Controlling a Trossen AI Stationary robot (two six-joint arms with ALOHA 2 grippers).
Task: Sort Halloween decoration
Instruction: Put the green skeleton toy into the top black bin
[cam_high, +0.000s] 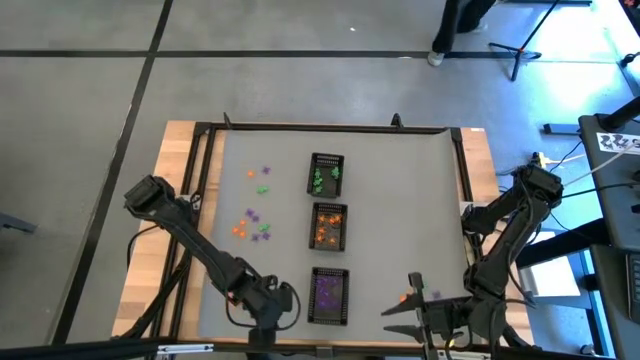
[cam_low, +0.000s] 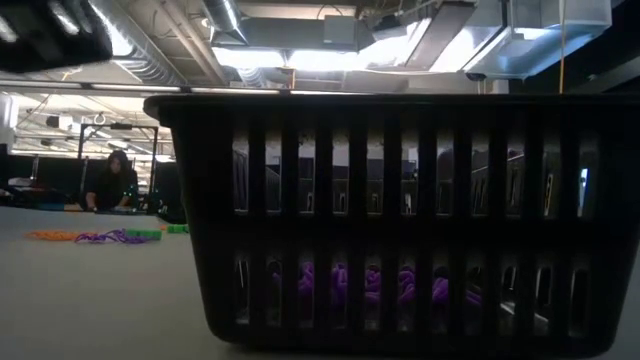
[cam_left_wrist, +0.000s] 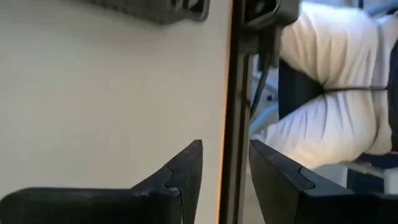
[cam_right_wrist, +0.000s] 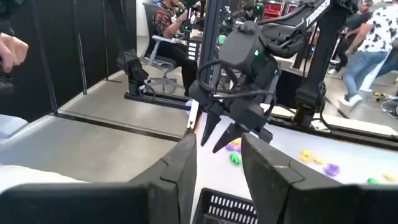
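Purple-filled mesh tray, loose Halloween decoration behind

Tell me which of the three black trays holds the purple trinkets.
The tray nearest the grippers, last in the row, holds purple trinkets. The middle tray holds orange ones, the far tray green ones.

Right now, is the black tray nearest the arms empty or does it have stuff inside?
Not empty. The nearest black mesh tray holds purple trinkets; the low view shows them through its slots.

No text, label, brand, number or sign can be read anywhere in these views except the brand name TROSSEN on a robot arm.
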